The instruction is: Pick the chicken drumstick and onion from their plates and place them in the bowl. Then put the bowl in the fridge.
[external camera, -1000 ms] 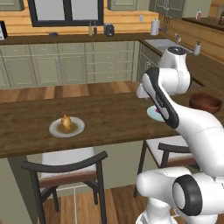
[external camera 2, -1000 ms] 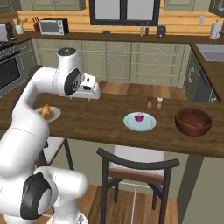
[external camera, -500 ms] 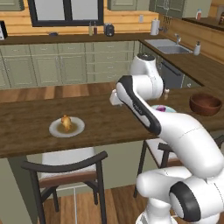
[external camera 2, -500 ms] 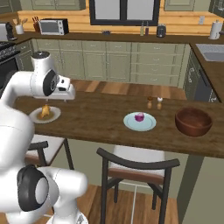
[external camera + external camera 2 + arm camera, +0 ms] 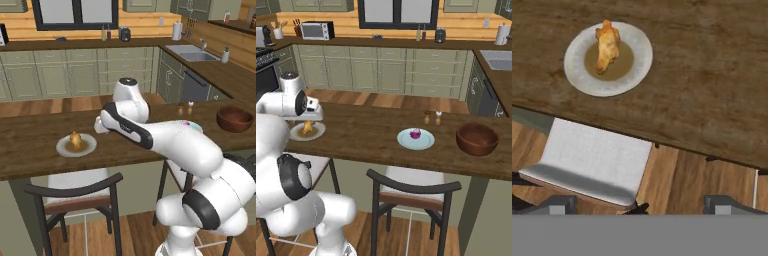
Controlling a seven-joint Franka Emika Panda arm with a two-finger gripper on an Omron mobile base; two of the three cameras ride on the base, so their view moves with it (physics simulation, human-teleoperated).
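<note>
The golden-orange chicken drumstick (image 5: 75,140) (image 5: 306,129) (image 5: 607,45) lies on the cream plate (image 5: 87,148) (image 5: 317,133) (image 5: 639,55) at the left end of the wooden counter. My gripper (image 5: 101,126) (image 5: 310,118) (image 5: 642,205) hovers just right of that plate, above the counter, open with nothing between its fingertips (image 5: 559,204). The purple onion (image 5: 415,133) sits on the pale blue plate (image 5: 426,142) mid-counter. Further right on the counter stands the brown bowl (image 5: 235,119) (image 5: 477,138). The fridge is out of view.
Two small shakers (image 5: 432,117) stand behind the blue plate. A chair with a white seat (image 5: 592,160) (image 5: 75,182) is tucked under the counter edge below the cream plate, and another chair (image 5: 413,187) stands below the blue plate.
The arm has swung left along the counter, from between the two plates to beside the cream plate with the drumstick. The gripper stayed open.
</note>
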